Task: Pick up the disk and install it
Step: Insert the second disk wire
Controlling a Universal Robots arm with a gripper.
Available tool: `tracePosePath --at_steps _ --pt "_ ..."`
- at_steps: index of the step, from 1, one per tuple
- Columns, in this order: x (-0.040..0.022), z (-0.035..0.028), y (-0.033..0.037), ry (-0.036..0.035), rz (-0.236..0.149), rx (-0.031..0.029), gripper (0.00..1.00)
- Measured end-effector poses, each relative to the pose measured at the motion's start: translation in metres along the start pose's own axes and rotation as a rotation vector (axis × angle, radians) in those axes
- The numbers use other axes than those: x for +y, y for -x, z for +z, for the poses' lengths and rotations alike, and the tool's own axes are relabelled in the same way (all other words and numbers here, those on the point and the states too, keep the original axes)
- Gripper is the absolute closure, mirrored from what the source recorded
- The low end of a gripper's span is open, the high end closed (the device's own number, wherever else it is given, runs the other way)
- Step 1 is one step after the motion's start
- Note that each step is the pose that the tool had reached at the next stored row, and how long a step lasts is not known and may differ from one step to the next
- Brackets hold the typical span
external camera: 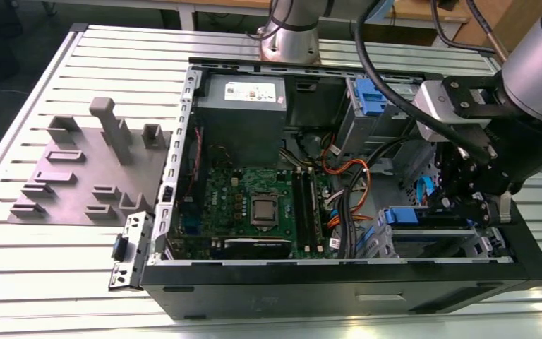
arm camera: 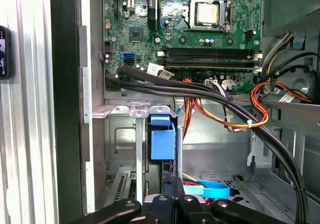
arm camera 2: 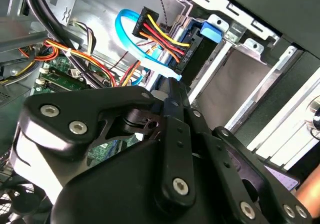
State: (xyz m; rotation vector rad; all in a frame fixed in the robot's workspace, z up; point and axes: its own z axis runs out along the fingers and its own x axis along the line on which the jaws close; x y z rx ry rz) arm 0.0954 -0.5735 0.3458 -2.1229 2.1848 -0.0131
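Here the arm reaches down into the open computer case (external camera: 346, 279) at the exterior view's right, its wrist bent so the gripper (external camera: 473, 205) hangs low beside the drive cage (external camera: 436, 236). In the second wrist view the gripper (arm camera 2: 172, 92) shows its black linkage drawn together to a narrow tip; the fingers look pressed closed with nothing between them, though the tip is partly hidden by its own links. Just past that tip sits the disk (arm camera 2: 202, 44), lodged in the metal cage (arm camera 2: 250, 69) with its blue rail tab at the outer end and a black plug with red, yellow and black wires (arm camera 2: 160, 32) on its inner end. A flat blue cable (arm camera 2: 135, 49) loops beside that plug. In the first wrist view the disk (arm camera: 162, 136) stands edge-on between the cage's upright metal guides (arm camera: 140, 144), its long axis seemingly running down into the bay. Farther off lies the green circuit board (arm camera: 200, 34), crossed by black cables (arm camera: 200, 89). In the exterior view the grey power supply (external camera: 243, 95) sits at the case's far end, and a grey fixture plate (external camera: 82, 169) lies on the slatted table (external camera: 26, 275).
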Motion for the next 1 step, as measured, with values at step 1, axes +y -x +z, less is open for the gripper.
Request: tracePosePath --at_steps 1 --pt "0.0000 0.0000 0.0000 0.0000 0.000 0.0000 0.89"
